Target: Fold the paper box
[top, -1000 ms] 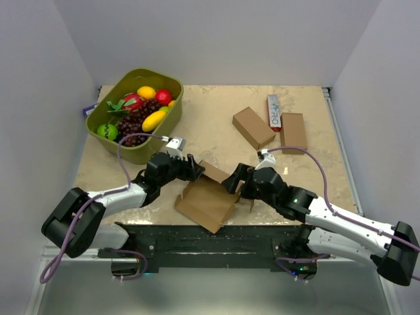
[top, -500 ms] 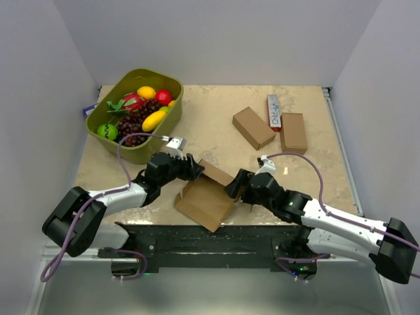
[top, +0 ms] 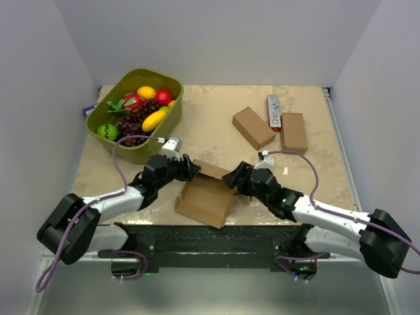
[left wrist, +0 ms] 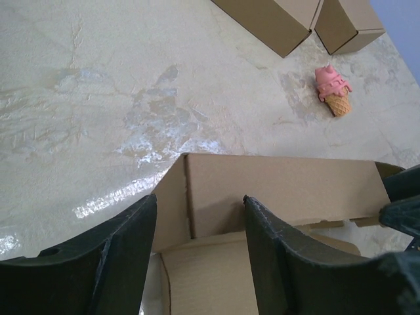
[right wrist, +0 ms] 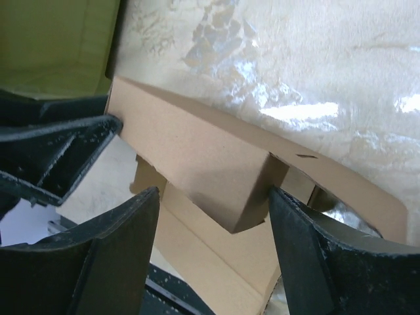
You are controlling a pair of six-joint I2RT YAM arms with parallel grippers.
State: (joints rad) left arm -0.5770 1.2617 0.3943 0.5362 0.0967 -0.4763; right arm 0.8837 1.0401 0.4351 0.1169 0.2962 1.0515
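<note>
The paper box [top: 205, 199] lies open near the front edge, its long back wall [top: 214, 169] standing up. My left gripper [top: 189, 172] is at that wall's left end. In the left wrist view the left gripper [left wrist: 199, 200] is open, straddling the corner where the back wall [left wrist: 282, 187] meets a side flap [left wrist: 172, 210]. My right gripper [top: 233, 178] is at the wall's right end. In the right wrist view the right gripper [right wrist: 213, 191] is open around the folded end flap [right wrist: 216, 174]. Its right finger [right wrist: 308, 243] touches the flap's corner.
A green bin [top: 168, 113] of toy fruit stands at the back left. Two closed brown boxes [top: 253, 126] [top: 293, 132] and a white-and-red carton [top: 273, 111] lie at the back right. A pink ice-cream toy [left wrist: 333, 88] lies beyond the paper box.
The right gripper has come down at the back wall's right end and its jaws have narrowed. The left jaws narrowed a little. The back wall now stands more upright.
</note>
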